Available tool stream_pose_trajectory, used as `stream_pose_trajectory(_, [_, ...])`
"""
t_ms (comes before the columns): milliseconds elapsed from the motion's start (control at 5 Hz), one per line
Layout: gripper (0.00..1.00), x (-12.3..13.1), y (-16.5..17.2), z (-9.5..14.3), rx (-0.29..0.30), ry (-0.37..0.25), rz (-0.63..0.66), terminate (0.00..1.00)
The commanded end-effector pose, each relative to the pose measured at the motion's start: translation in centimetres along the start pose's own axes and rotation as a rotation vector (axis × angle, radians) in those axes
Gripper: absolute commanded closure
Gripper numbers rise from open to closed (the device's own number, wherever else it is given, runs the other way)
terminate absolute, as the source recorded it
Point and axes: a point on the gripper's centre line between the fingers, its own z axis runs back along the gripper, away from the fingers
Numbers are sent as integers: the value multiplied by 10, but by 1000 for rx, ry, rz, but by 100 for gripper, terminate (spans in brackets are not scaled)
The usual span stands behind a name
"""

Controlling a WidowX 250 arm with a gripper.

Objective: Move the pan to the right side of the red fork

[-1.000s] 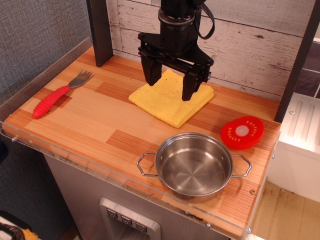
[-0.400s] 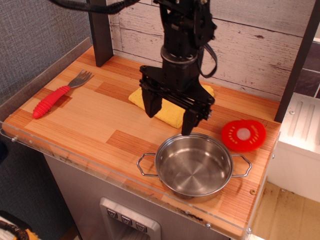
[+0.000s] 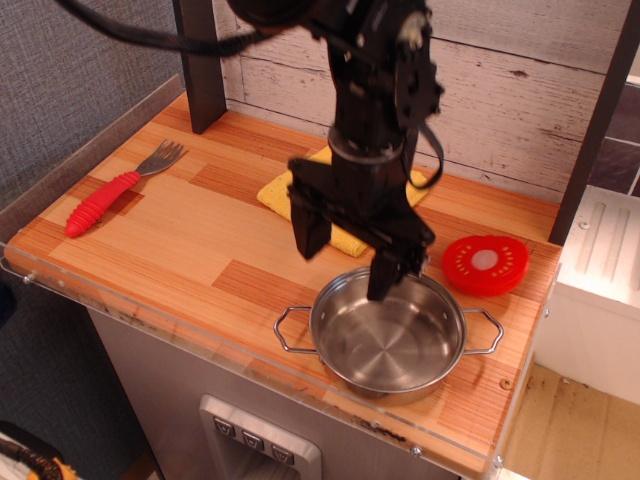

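The hand [image 3: 343, 257] has come down and nearer, from above the yellow cloth [image 3: 283, 194] to the far rim of the pan [image 3: 387, 334]. Its fingers stay spread; the right one now dips inside the pan, the left hangs outside it.

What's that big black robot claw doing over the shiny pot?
The robot's gripper is open and hanging at the back rim of the steel pan, one finger outside the wall and one over the inside. It looks ready to grab the rim, but it isn't holding anything yet. The pan sits near the front right of the table, far from the red fork at the left. A yellow cloth and a red tomato slice toy lie nearby.
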Motion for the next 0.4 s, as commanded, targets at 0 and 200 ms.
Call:
stream_pose_trajectory(0, [0, 10, 12, -20, 16, 23, 29, 0])
stream_pose_trajectory(200, [0, 9, 9, -31, 21, 53, 21, 0])
